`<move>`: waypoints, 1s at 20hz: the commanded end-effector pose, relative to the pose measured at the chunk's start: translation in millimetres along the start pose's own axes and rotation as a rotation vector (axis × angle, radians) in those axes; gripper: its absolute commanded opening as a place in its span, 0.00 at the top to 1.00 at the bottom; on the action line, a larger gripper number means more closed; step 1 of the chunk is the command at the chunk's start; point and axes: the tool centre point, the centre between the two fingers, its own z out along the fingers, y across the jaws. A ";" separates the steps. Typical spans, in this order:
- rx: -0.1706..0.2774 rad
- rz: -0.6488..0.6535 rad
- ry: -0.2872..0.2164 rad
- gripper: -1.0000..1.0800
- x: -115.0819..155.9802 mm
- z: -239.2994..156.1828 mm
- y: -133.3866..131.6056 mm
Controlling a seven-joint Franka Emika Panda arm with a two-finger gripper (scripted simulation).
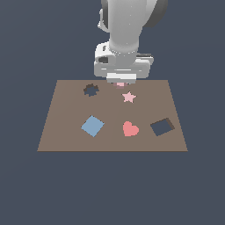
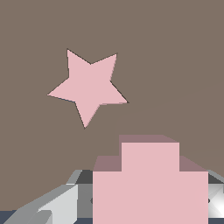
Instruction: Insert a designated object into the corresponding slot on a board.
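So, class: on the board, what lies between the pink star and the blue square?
Nothing: in the exterior view, only bare brown board separates the pink star from the blue square.

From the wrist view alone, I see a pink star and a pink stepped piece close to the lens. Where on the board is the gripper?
Observer: The gripper hangs over the board's far edge in the exterior view, with the pink piece showing just under it.
Operator: Is the scalloped slot near?
Observer: The slot lies toward the exterior view's left of the gripper, empty.
Operator: What else is on the board?
Observer: A blue square, a redder heart and a square hole sit nearer the camera than the star.
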 end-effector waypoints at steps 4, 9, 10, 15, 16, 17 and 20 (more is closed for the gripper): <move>0.000 -0.124 0.001 1.00 5.0 -1.4 41.6; 0.000 -0.215 0.001 1.00 12.8 -2.3 71.8; 0.000 -0.230 0.001 1.00 14.5 -2.5 76.9; -0.001 -0.298 0.000 1.00 23.0 -3.2 98.5; -0.001 -0.309 0.000 1.00 24.6 -3.3 101.9; -0.001 -0.319 0.000 1.00 26.1 -3.4 105.1; -0.001 -0.345 0.000 1.00 30.2 -3.6 112.9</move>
